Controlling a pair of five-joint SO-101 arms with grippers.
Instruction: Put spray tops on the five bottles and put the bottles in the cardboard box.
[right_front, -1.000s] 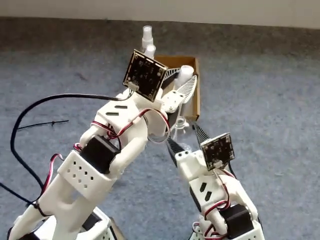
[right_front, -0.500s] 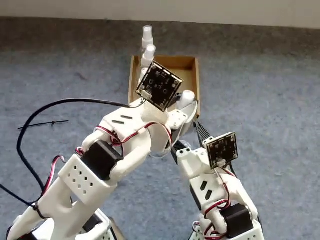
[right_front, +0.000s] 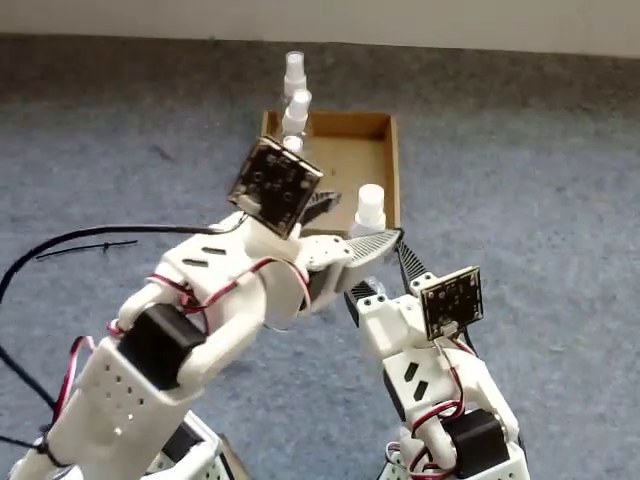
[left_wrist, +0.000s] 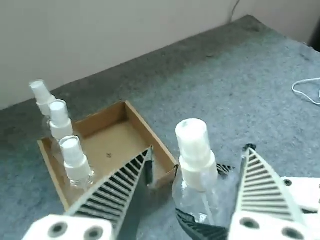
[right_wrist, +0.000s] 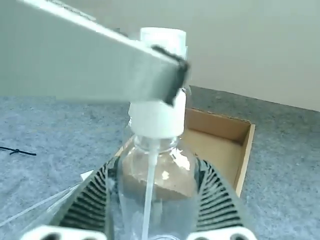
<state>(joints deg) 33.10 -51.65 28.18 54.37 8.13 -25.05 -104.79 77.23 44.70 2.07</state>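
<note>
1. The grey table (right_front: 520, 180) carries everything, and my two arms come up from its near edge.
2. The cardboard box (right_front: 345, 150) lies open at the far middle of the table. In the high view my left arm covers its near left corner.
3. My left gripper (left_wrist: 197, 152) is spread wide. One finger stands on each side of the held bottle's spray top, and neither finger touches it.
4. My right gripper (right_wrist: 159, 172) pinches that bottle (right_front: 370, 205) by its clear body, one ribbed finger pressed to each side.
5. The bottle stands upright with a white spray top on it, just at the box's near right wall. I cannot tell whether it is over the box or outside it.
6. Its base is cut off in the right wrist view, and my left finger crosses in front of its top there. I cannot tell whether it rests on anything.
7. Three more topped bottles line up at the box's far left corner.
8. The near bottle (left_wrist: 75, 160) stands inside the box against the left wall.
9. The middle bottle (left_wrist: 60, 120) is right at the corner; inside or outside, I cannot tell.
10. The far bottle (left_wrist: 40, 97) appears to stand beyond the box's back wall.
11. A black cable (right_front: 120, 233) curves over the table to my left arm.
</note>
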